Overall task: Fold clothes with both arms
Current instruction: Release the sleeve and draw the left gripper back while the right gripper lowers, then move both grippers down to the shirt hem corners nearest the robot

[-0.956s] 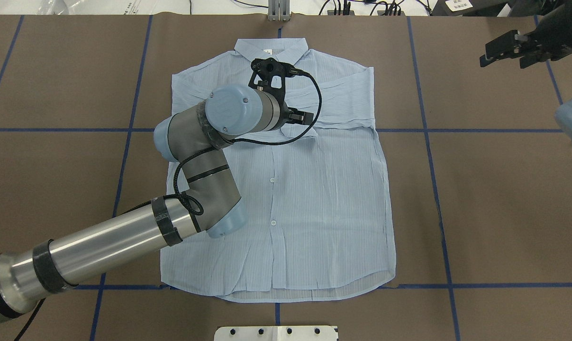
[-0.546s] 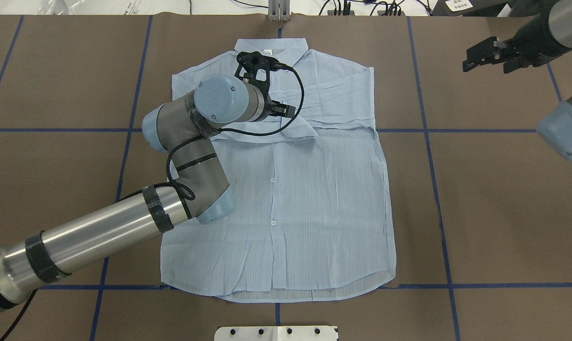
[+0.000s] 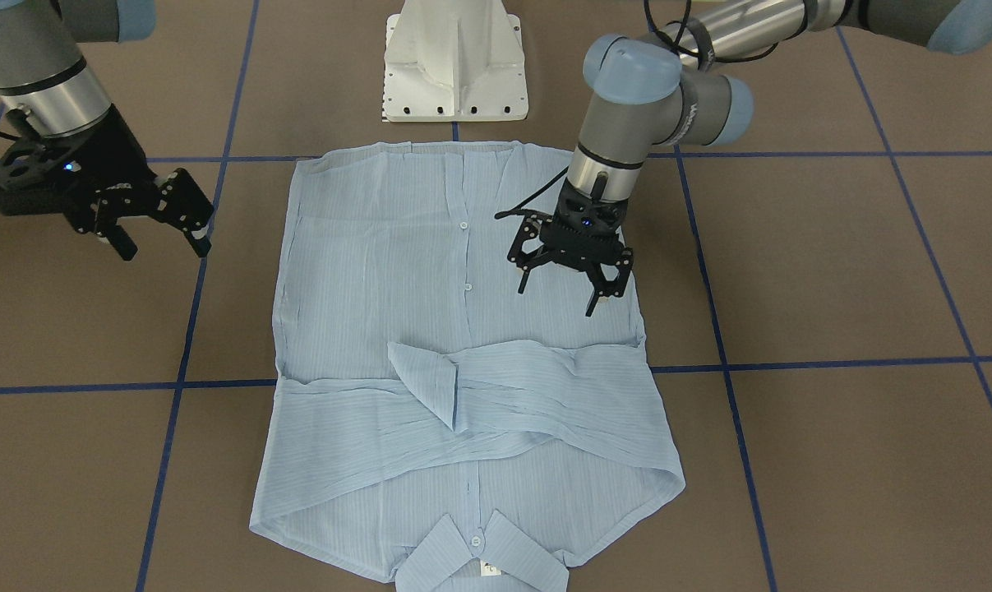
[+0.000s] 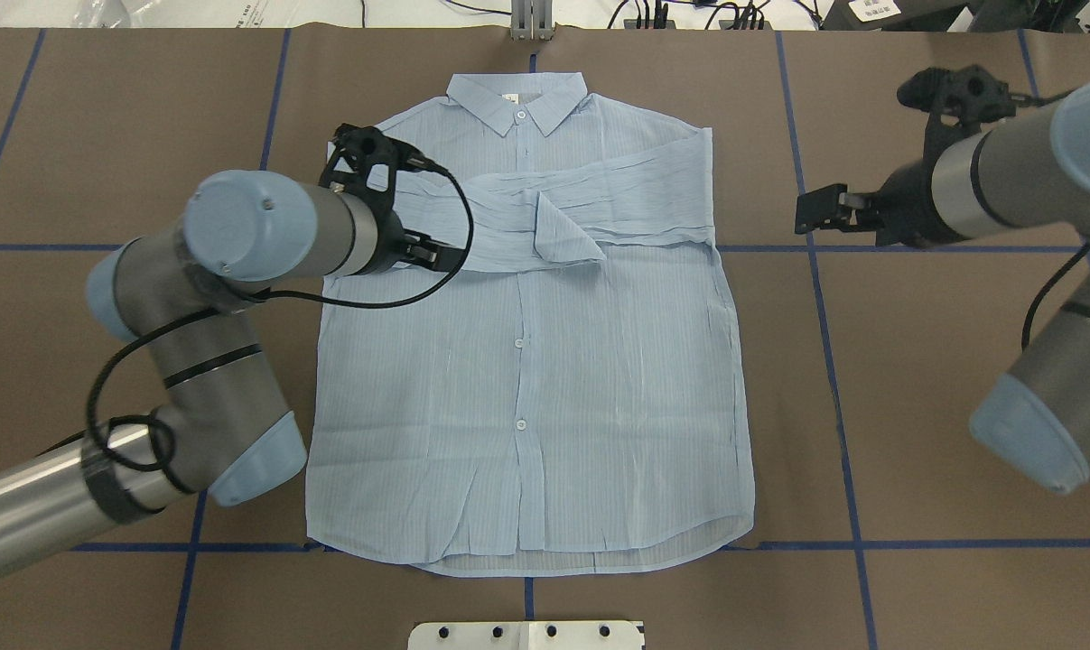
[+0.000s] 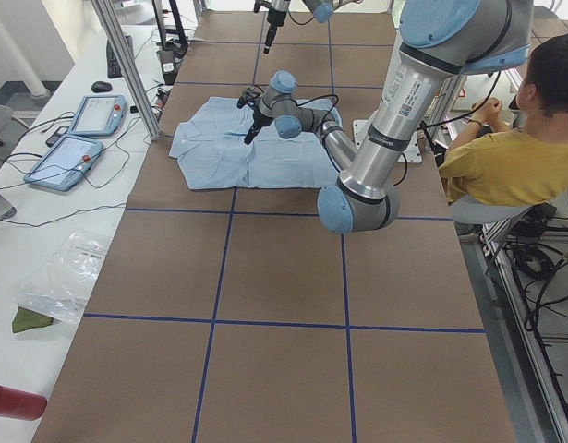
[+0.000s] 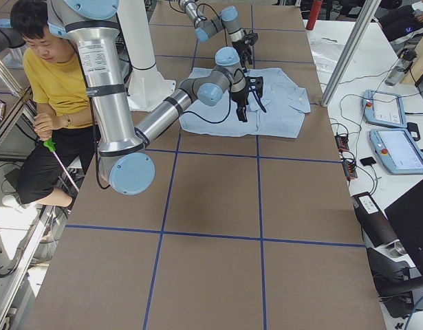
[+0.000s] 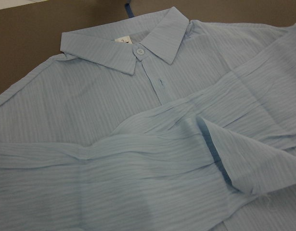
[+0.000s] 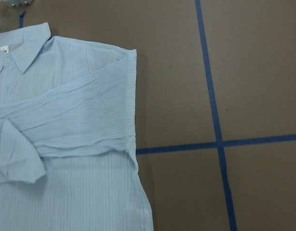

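Note:
The light blue striped shirt point(image 4: 554, 379) lies flat and buttoned on the brown table, its collar point(image 4: 517, 95) at the far side. Both sleeves point(image 4: 617, 194) are folded across the chest, one cuff turned over near the middle. The shirt also shows in the front view point(image 3: 397, 263) and in both wrist views point(image 7: 114, 110) point(image 8: 75, 110). My left gripper point(image 4: 432, 254) point(image 3: 561, 294) is open and empty, just above the shirt's left side by the sleeve band. My right gripper point(image 4: 824, 209) point(image 3: 163, 245) is open and empty over bare table, right of the shirt's edge.
The white pedestal base point(image 4: 526, 635) point(image 3: 454, 62) stands at the near table edge, by the shirt's hem. Blue tape lines point(image 4: 815, 271) cross the brown table. A person in a yellow shirt point(image 5: 505, 148) sits beside the robot. Tablets point(image 6: 390, 130) lie on the side bench.
My left arm has swung left from the middle of the chest to the shirt's left edge. My right gripper has come down and in from the far right corner toward the shirt's right edge.

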